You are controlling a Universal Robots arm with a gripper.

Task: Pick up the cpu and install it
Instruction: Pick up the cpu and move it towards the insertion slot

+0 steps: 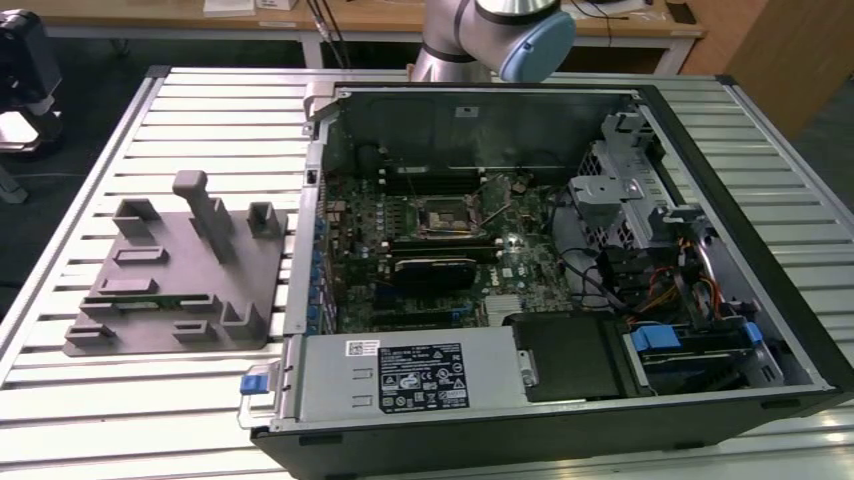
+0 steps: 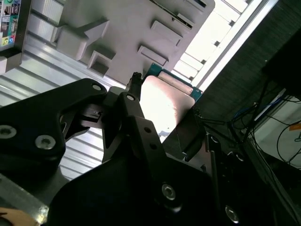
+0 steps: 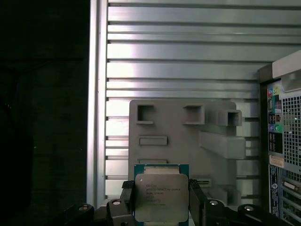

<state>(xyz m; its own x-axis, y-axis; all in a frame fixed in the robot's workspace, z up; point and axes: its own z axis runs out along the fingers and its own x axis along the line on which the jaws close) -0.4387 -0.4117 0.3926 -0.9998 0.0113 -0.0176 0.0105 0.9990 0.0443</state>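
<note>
The cpu [image 3: 161, 197], a flat square chip with a shiny silver-grey top and a green edge, sits between the black fingers [image 3: 127, 197] of my gripper [image 3: 161, 201], which is shut on it. In the second wrist view the cpu [image 2: 164, 96] glares bright between the fingers of the gripper [image 2: 164, 108]. It hangs well above the grey fixture tray [image 3: 178, 134]. The black square socket frame [image 1: 441, 215] lies in the middle of the motherboard inside the open computer case [image 1: 534, 230].
The grey fixture tray [image 1: 174, 280] with upright posts lies on the slatted metal table [image 1: 214, 110], on the exterior view's left of the case. The arm [image 1: 494, 30] rises behind the case. A power supply [image 1: 400, 380] and drive cages [image 1: 641, 200] crowd the case.
</note>
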